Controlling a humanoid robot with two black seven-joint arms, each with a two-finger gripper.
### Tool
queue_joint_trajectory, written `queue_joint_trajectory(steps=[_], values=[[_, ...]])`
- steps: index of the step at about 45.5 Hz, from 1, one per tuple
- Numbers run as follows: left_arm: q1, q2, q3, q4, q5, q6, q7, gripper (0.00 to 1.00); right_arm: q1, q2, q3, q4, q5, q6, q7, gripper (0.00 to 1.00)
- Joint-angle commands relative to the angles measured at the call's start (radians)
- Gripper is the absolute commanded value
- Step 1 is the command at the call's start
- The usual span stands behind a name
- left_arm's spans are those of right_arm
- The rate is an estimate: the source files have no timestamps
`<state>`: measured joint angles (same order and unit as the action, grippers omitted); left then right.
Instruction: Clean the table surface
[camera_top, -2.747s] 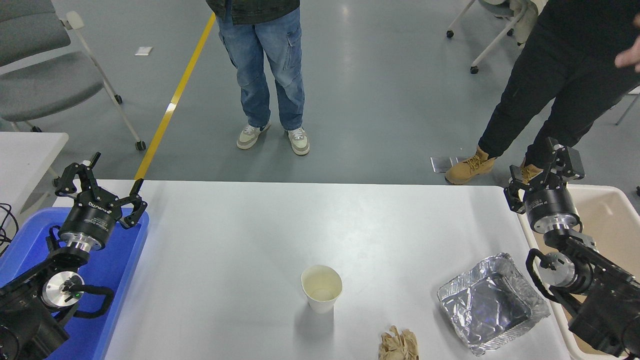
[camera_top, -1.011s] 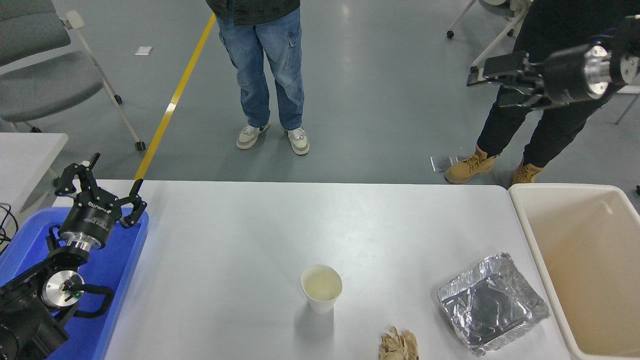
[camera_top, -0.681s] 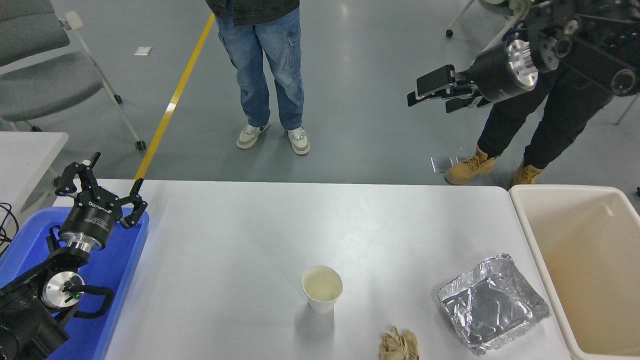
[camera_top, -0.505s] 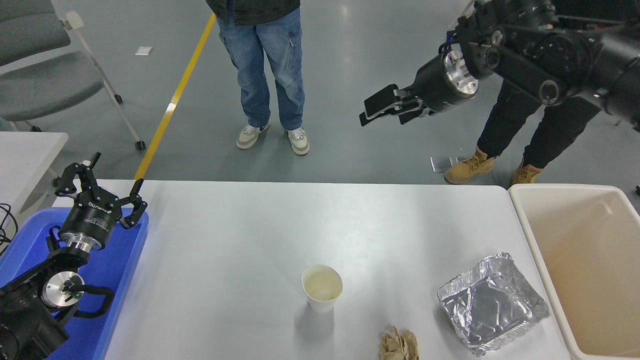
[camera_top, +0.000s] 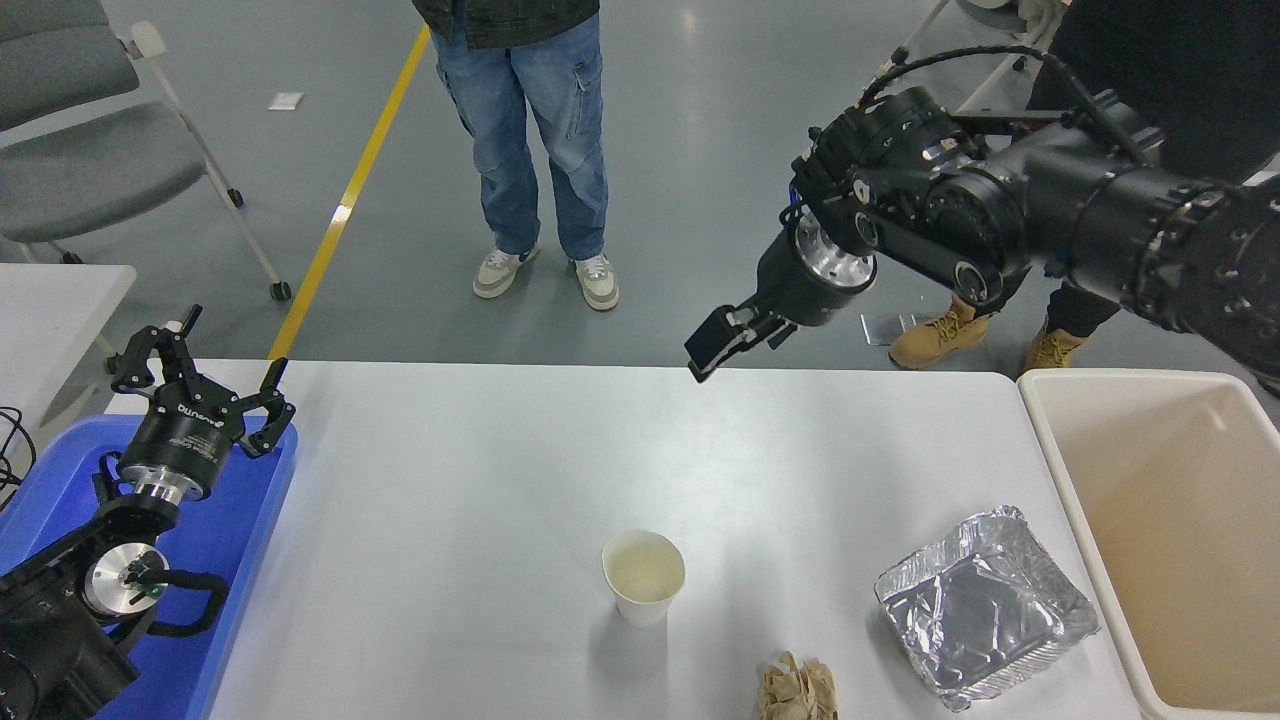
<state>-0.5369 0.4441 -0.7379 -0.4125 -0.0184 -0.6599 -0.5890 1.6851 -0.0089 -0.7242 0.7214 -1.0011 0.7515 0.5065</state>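
The white-grey table surface (camera_top: 480, 470) carries an upright white paper cup (camera_top: 643, 578), a crumpled brown paper ball (camera_top: 797, 690) at the front edge and a crumpled foil tray (camera_top: 985, 606) at the right. My right gripper (camera_top: 722, 347) hangs in the air above the table's far edge, pointing down and to the left, well behind the cup; its fingers look open and hold nothing. My left gripper (camera_top: 212, 352) is parked open over the blue bin (camera_top: 235, 530) at the lower left.
A beige plastic bin (camera_top: 1180, 520) stands against the table's right end. A smaller white table (camera_top: 50, 300) and a grey chair (camera_top: 90, 150) are at the left. Two people (camera_top: 530, 130) stand beyond the far edge, one behind my right arm.
My right arm has lifted away from the beige bin, swung up and to the left, and come down toward the table's far edge. The left arm and the table's objects have not moved.
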Motion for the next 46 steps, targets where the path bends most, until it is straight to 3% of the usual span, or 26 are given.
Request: queue_joint_trajectory(steps=[1,10,15,34,46], values=[[0.000,-0.001,0.000,0.000,0.000,0.000,0.000,1.00,-0.038,0.009,0.005,0.085,-0.039,-0.006,0.004,0.98],[0.000,0.001,0.000,0.000,0.000,0.000,0.000,1.00,-0.104,0.009,0.178,0.081,-0.042,-0.037,0.001,0.98],[0.000,-0.001,0.000,0.000,0.000,0.000,0.000,1.00,-0.153,0.009,0.192,0.069,-0.042,-0.061,-0.002,0.98],[0.000,-0.001,0.000,0.000,0.000,-0.001,0.000,1.00,-0.328,0.009,0.186,-0.025,-0.042,-0.331,0.001,0.98],[0.000,0.001,0.000,0.000,0.000,-0.001,0.000,1.00,-0.381,0.009,0.181,-0.028,-0.042,-0.396,0.004,0.98]])
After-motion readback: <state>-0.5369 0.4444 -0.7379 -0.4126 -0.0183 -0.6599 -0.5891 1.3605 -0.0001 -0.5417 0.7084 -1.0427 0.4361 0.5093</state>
